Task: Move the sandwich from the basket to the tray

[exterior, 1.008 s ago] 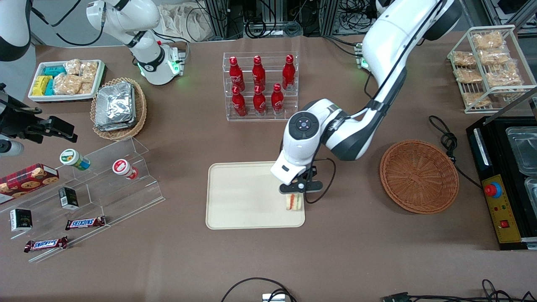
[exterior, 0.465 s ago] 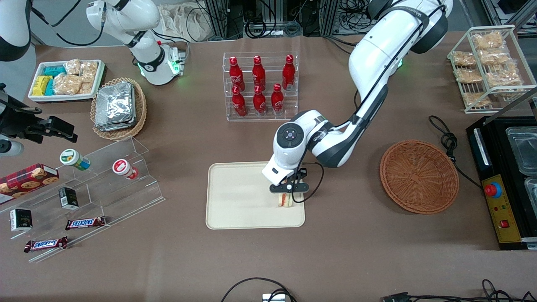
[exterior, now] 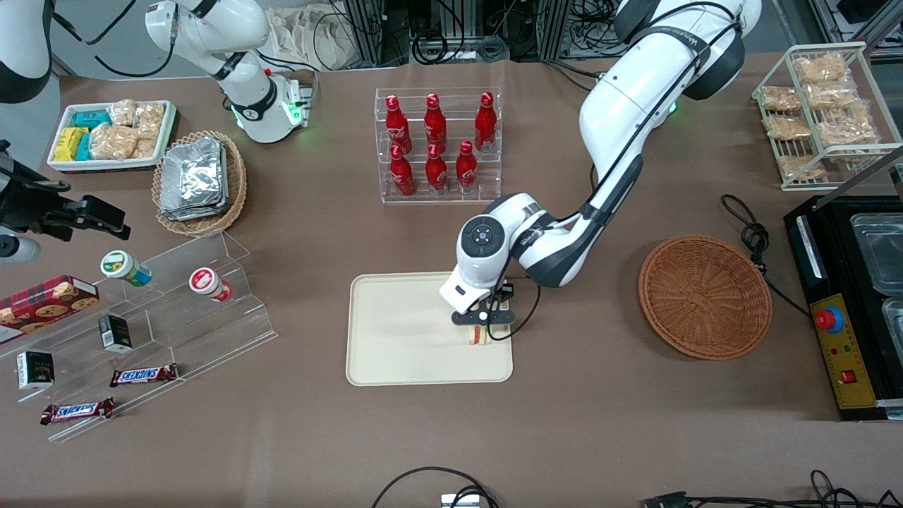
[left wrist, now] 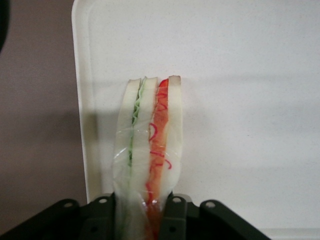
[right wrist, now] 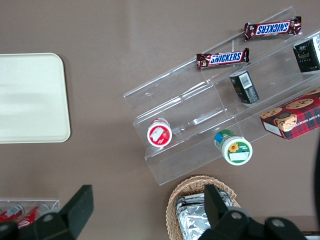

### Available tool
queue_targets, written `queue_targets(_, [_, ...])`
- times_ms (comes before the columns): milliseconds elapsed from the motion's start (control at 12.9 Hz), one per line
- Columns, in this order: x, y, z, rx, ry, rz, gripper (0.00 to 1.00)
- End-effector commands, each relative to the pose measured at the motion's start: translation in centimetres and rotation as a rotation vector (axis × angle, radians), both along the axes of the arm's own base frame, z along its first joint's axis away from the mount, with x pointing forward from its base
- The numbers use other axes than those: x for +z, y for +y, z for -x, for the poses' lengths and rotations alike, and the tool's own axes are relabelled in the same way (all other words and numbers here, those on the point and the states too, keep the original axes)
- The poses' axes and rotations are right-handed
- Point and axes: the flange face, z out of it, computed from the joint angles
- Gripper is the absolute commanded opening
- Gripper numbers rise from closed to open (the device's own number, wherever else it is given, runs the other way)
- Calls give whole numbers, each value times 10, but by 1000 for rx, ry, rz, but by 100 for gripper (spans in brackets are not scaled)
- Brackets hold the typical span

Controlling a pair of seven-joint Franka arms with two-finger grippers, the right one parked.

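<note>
The left arm's gripper [exterior: 484, 326] is hanging low over the tray [exterior: 395, 339], its two black fingers [left wrist: 172, 215] clenching the sandwich [exterior: 482, 336] from either side. The wrist view shows the sandwich [left wrist: 150, 150] standing on edge between those fingers: a thin wedge in clear, crinkled wrap, with pale bread slices outside, a green leafy line along one inner seam and a red-orange band with curly red strips along the other. It is sitting over the tray's [left wrist: 240, 100] cream surface, close to the rim at the working arm's end, and whether its lower edge is touching the tray cannot be told. The round reddish-brown wicker basket [exterior: 704, 296] is lying well apart from the tray, toward the working arm's end of the brown table [exterior: 600, 423]. A clear rack of red bottles [exterior: 437, 144] is standing farther from the front camera than the tray.
</note>
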Motion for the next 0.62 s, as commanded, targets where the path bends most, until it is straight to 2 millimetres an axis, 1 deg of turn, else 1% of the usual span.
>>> queue_targets(0, [-6,-5,-3,2,-13,-14,100])
queue_targets(78, [-4,-5,-3,6,-13,-11,100])
queue_targets(233, [7,-5,-6,13,-27,-4,100])
queue_targets(388, [31,-6,-11,84,-55,5,100])
queue_targets(543, [59,2,-16,142,-62,-4,100])
